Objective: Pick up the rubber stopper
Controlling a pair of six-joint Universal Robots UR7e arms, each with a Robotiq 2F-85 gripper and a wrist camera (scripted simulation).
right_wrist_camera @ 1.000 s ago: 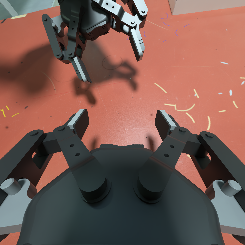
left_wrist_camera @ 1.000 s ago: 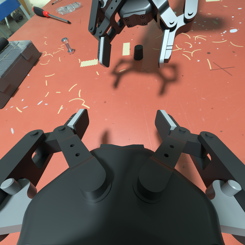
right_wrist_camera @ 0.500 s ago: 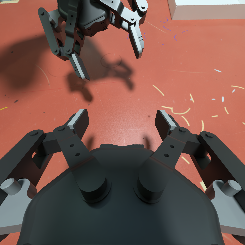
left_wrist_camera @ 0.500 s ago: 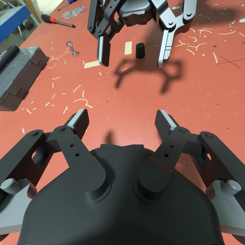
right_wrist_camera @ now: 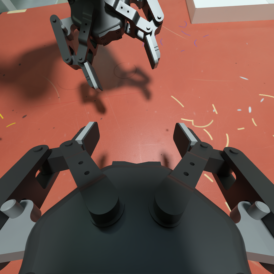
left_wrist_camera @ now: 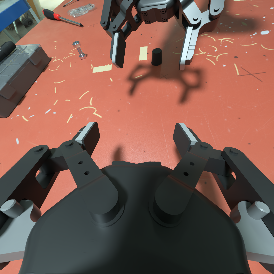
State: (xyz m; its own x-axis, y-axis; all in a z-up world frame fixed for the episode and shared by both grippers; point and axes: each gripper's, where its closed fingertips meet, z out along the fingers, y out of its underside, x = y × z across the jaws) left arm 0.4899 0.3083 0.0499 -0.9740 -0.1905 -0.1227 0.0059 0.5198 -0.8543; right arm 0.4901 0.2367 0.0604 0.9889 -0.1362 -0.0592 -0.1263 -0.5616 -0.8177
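Both pincers spread wide, nothing between the fingers of either. Left gripper (left_wrist_camera: 135, 130) hangs over bare red table (left_wrist_camera: 148, 112), its two pads well apart, tips clear of the surface. Right gripper (left_wrist_camera: 149, 63), seen facing it from the left wrist view, hovers above the table with jaws equally wide and empty, casting a forked shadow on the red top. Rubber stopper (left_wrist_camera: 156, 57): small, black, tapered, standing upright with its wider end down on the table, beyond the right gripper's fingertips and between them as seen from the left wrist; not touched by either finger. Just left of the stopper, a strip of pale tape (left_wrist_camera: 143, 53); a second, jagged-edged piece (left_wrist_camera: 102, 68) lies nearer. Farther left, a silver bolt (left_wrist_camera: 79, 50) lies on its side. Screwdriver (left_wrist_camera: 62, 17) with black-and-red handle near the far edge, crumpled clear plastic bag (left_wrist_camera: 80, 9) beside it. Grey case (left_wrist_camera: 19, 71) at the left margin. From the right wrist view, a pale box (right_wrist_camera: 231, 13) sits at the far right corner.
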